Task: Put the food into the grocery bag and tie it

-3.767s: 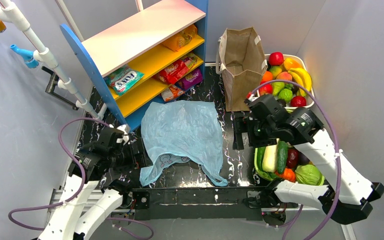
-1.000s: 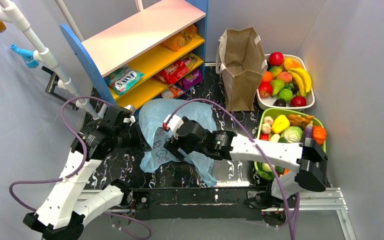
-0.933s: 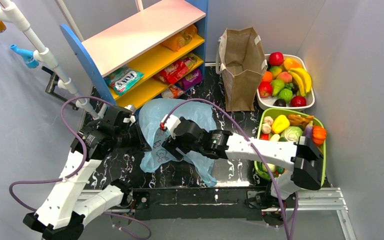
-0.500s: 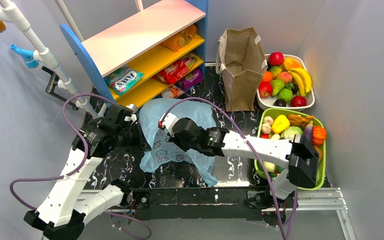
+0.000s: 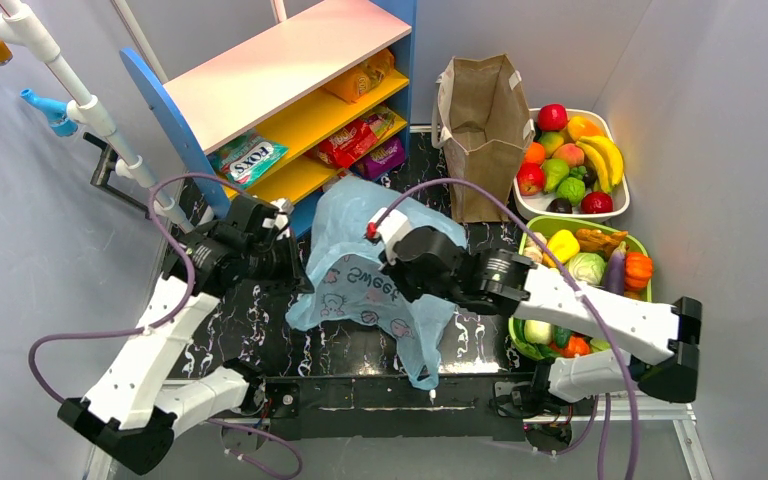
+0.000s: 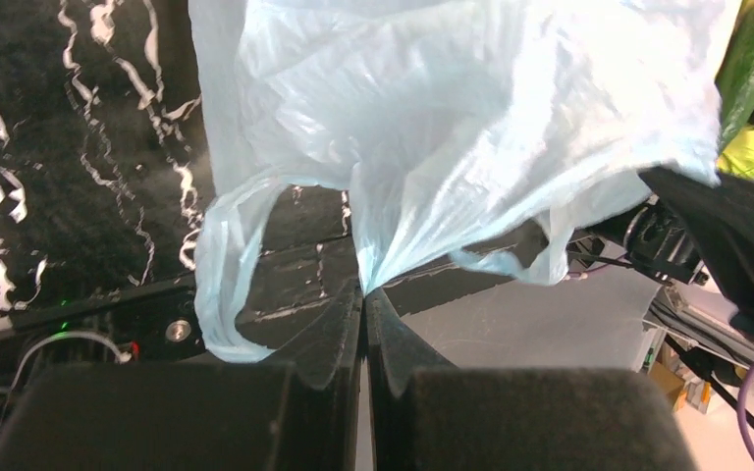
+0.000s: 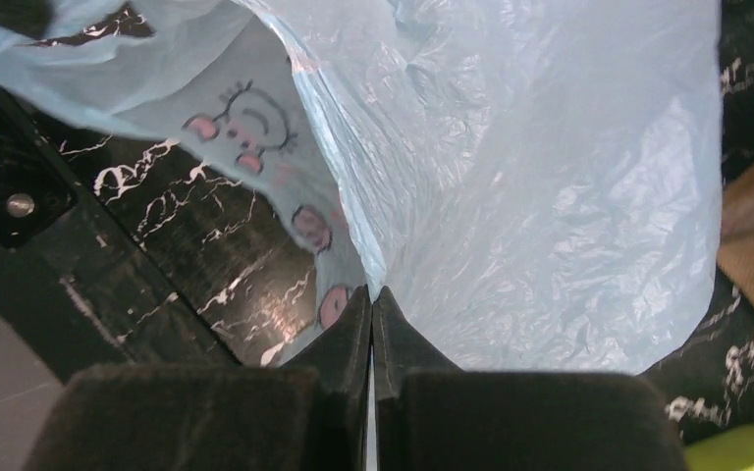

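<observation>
Thin translucent light-blue plastic grocery bag (image 5: 355, 240) held up between both arms over the black marbled table (image 5: 250, 305). Left gripper (image 6: 363, 294): jaws pinched tight on gathered bag film beside a loop handle (image 6: 218, 285). Right gripper (image 7: 371, 292): jaws likewise closed on the bag's edge (cartoon-print side). Teal-and-white foil snack packet (image 5: 247, 158) and red packets (image 5: 353, 140) lie on the yellow shelves (image 5: 280, 185).

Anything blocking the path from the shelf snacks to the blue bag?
Nothing visible between the snack packets on the shelf and the grocery bag just in front. But left pincer and right pincer are both shut on the bag, so neither is free.
</observation>
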`<state>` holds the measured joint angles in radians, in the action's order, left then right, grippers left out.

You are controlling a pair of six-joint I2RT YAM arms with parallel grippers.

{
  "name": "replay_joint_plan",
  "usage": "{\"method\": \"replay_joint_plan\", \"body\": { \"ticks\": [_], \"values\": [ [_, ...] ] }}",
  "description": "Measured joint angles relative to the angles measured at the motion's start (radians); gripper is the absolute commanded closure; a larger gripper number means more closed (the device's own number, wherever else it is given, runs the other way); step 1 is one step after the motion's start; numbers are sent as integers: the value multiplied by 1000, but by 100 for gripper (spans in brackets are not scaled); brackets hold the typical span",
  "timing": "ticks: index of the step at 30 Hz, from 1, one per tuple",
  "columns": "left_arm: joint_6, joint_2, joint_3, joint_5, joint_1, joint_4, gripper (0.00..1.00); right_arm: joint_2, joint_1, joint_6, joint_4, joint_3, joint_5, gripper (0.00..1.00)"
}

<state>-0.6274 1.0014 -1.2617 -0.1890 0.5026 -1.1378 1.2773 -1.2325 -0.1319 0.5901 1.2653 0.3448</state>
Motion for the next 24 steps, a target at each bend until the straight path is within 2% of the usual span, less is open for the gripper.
{"method": "replay_joint_plan", "body": {
  "ticks": [5, 7, 11, 13, 14, 17, 20, 24],
  "values": [
    [-4, 102, -1, -66, 0, 101, 98, -84, 0, -153, 153, 12, 46, 99],
    [-5, 155, -18, -86, 1, 127, 90, -116, 0, -217, 213, 12, 67, 99],
    [-3, 256, -104, -101, 4, 150, 37, -145, 0, -343, 350, 41, 119, 99],
    [3, 288, -159, -95, 5, 151, 21, -126, 0, -414, 444, 93, 153, 99],
    [4, 298, -184, -89, 5, 150, 17, -114, 1, -439, 475, 115, 166, 99],
    [-7, 312, -247, -54, 5, 143, 11, -66, 5, -502, 559, 180, 198, 99],
    [-31, 313, -270, -8, 5, 143, 10, -16, 27, -527, 614, 223, 209, 99],
    [-88, 322, -271, 65, 5, 144, 10, 25, 121, -534, 652, 240, 184, 99]
  ]
}}
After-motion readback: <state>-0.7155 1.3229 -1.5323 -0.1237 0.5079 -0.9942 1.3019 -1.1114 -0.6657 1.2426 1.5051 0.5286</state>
